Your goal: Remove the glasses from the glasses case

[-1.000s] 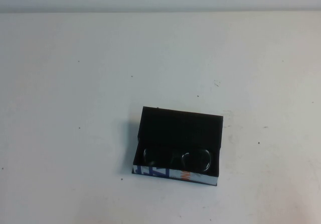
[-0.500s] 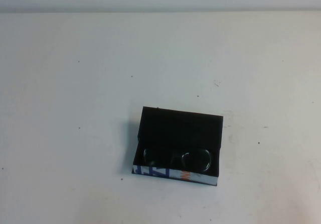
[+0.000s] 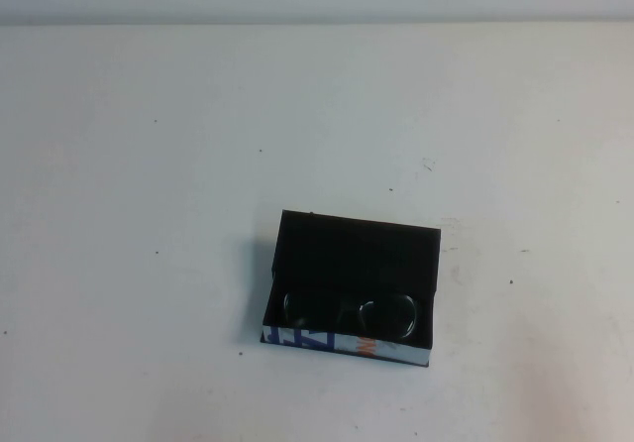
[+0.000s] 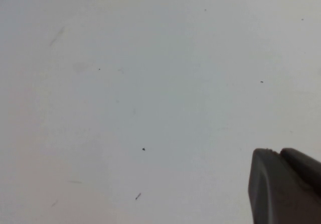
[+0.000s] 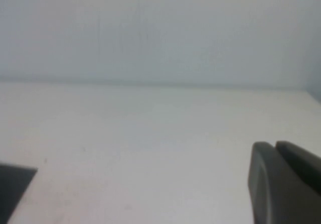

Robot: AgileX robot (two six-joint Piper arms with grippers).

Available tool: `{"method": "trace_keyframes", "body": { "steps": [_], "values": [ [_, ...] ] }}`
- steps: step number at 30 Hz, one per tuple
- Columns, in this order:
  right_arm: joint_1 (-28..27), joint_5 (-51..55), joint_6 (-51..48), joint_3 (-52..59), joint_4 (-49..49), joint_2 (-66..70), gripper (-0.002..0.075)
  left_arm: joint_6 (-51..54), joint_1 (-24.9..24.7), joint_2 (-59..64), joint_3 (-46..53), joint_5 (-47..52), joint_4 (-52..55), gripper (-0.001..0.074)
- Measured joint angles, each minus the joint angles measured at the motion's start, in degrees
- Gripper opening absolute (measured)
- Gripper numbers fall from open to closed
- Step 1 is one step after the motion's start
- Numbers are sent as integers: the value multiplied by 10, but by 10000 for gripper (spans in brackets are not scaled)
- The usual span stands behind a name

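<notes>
The glasses case [image 3: 357, 249] is a black box standing open on the white table, near the front centre in the high view. Its white side [image 3: 342, 345], printed with blue and orange marks, faces me. The dark-framed glasses [image 3: 349, 313] lie inside it, lenses up, against the front wall. Neither gripper shows in the high view. My left gripper [image 4: 279, 152] is shut and empty over bare table. My right gripper [image 5: 275, 144] is shut and empty; a black corner of the case [image 5: 12, 184] shows at the edge of the right wrist view, well away from the fingers.
The white table [image 3: 149, 165] carries only small dark specks. A pale wall [image 5: 160, 28] rises behind the table's far edge.
</notes>
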Motion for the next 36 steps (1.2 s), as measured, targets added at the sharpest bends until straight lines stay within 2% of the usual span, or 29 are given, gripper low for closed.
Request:
{"method": "trace_keyframes", "body": {
  "steps": [10,16,18,22,27,36],
  "values": [
    [0,-105,0,0,1,0,-18,0,0,0,0,0,0,-5],
    [0,-273,46,0,11,0,-18,0,0,0,0,0,0,-5],
    [0,-282,63,-15,13,0,-18,0,0,0,0,0,0,-5],
    [0,-222,84,-83,13,0,-18,0,0,0,0,0,0,-5],
    [0,-74,88,-197,13,7,-18,0,0,0,0,0,0,-5],
    [0,227,88,-372,36,164,-18,0,0,0,0,0,0,-5]
  ]
}}
